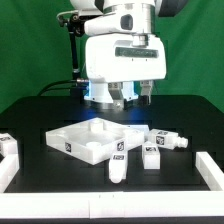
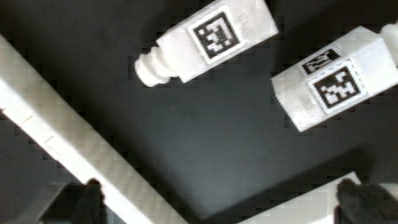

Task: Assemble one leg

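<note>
The gripper [image 1: 133,98] hangs clear above the black table [image 1: 40,115], its fingers [image 2: 80,203] spread wide with nothing between them. Down in the wrist view, the leg [image 2: 210,45] lies on its side on the table, tag facing up. A second leg [image 2: 338,85] lies near it, the two apart. A white edge [image 2: 54,120] runs alongside. In the exterior view, the white square panel [image 1: 88,140] lies below the arm, and another leg [image 1: 117,166] sits at its near corner.

Green backdrop [image 1: 30,50] behind; black tabletop [image 1: 40,115]; white rail [image 1: 208,168] along table edge.
</note>
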Tool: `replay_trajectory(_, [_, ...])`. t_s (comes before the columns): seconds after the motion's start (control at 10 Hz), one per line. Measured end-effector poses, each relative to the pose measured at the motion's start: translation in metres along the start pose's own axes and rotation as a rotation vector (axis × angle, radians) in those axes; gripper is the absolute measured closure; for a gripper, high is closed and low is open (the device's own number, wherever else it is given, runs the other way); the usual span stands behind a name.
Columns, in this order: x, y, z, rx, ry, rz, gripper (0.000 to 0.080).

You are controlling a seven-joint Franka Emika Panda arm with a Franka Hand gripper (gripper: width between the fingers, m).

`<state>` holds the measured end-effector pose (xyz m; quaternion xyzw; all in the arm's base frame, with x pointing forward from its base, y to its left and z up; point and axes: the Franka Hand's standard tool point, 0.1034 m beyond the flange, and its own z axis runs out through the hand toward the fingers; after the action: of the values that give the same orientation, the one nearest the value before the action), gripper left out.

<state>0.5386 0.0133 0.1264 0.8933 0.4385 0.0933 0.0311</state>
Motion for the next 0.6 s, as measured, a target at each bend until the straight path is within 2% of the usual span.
replay_trajectory(0.5, [-0.0011, 0.0004, 0.0004, 0.0, -0.002, 0.002, 0.015])
replay_trajectory(0.6, [-0.0067, 0.0047, 0.0008, -0.003, -0.005, 0.115, 0.015])
